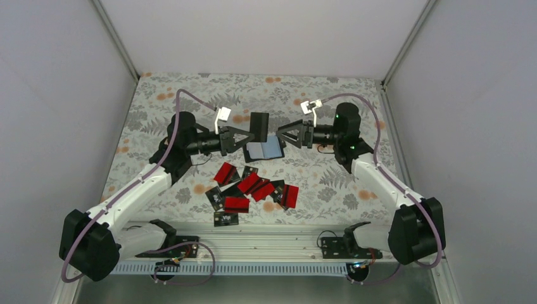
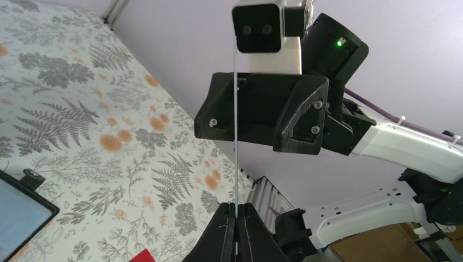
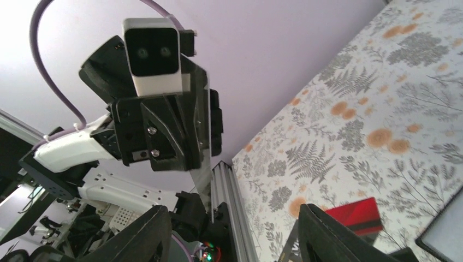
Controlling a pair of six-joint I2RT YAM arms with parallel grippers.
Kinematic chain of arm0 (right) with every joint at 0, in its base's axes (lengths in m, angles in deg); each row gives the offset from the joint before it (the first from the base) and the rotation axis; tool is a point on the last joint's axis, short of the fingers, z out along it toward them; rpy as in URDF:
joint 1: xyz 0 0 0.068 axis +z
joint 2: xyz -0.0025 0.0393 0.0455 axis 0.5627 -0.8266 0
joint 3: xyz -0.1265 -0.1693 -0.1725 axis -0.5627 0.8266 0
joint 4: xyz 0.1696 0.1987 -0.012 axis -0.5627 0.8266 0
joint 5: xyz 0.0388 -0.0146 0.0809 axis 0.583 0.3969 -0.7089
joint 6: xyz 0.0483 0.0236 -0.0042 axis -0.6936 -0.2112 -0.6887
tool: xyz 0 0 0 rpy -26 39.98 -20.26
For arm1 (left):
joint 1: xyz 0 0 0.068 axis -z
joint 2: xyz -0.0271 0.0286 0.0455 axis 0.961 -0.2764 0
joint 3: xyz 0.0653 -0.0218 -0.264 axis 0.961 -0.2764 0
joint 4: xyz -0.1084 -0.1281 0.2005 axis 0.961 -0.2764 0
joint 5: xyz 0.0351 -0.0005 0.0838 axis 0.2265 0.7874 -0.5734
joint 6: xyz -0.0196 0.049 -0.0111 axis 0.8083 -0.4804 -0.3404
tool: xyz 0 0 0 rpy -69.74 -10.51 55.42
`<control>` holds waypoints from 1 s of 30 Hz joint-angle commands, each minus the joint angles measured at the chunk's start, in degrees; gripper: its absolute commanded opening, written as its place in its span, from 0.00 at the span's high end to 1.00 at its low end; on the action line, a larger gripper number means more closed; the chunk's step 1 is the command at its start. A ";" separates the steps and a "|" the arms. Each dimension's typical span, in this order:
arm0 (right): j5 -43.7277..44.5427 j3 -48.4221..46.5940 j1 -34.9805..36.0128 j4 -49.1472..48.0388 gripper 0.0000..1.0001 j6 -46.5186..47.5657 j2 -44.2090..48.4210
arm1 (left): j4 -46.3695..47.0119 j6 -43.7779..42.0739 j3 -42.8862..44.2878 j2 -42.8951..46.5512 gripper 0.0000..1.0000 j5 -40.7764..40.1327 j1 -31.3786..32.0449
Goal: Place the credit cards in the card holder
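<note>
My left gripper (image 1: 250, 136) is shut on a black credit card (image 1: 259, 125) and holds it upright high above the open card holder (image 1: 265, 151), whose light blue-grey inside faces up. In the left wrist view the card (image 2: 235, 125) shows edge-on as a thin line rising from the closed fingertips (image 2: 225, 224); the holder's corner (image 2: 16, 213) lies at lower left. My right gripper (image 1: 279, 138) is open and empty, facing the card from the right. In the right wrist view its fingers (image 3: 327, 232) are spread wide, with the card (image 3: 200, 155) ahead. Several red and black cards (image 1: 250, 183) lie scattered nearer the arms.
The table has a floral cloth (image 1: 329, 101). Grey walls close in the left, right and back sides. An aluminium rail (image 1: 272, 237) runs along the near edge by the arm bases. One black card (image 1: 226, 219) lies closest to that rail.
</note>
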 commanded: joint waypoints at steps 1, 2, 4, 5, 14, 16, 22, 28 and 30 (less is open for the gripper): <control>-0.92 -4.31 2.39 -3.12 0.42 -0.79 -2.17 | 4.54 2.12 -0.70 0.77 0.98 2.96 -0.07; -0.90 -4.99 2.88 -3.39 0.43 -0.93 -2.70 | 4.90 2.30 -0.88 0.85 0.98 3.08 0.08; -0.74 -6.14 3.89 -3.87 0.46 -1.16 -3.56 | 5.40 2.77 -1.06 1.16 0.98 3.29 0.16; -0.73 -6.59 4.35 -4.30 0.47 -1.44 -3.89 | 5.44 2.86 -1.09 1.27 0.98 3.25 0.12; -0.82 -10.09 7.58 -5.19 0.66 -1.95 -6.45 | 5.38 3.09 -1.16 1.82 0.98 3.27 0.24; -0.73 -10.50 8.13 -5.20 0.70 -1.93 -6.94 | 5.60 3.20 -1.26 1.84 0.98 3.23 0.21; -0.57 -11.31 8.89 -5.24 0.94 -1.78 -7.67 | 5.75 3.40 -1.65 2.04 0.98 2.85 0.29; -0.57 -11.93 9.10 -2.94 0.96 -0.47 -7.21 | 3.43 2.37 -1.49 2.31 0.97 1.43 0.28; -0.55 -12.02 9.10 -1.34 0.96 0.49 -6.82 | 1.54 1.16 -1.24 2.67 0.95 0.76 0.34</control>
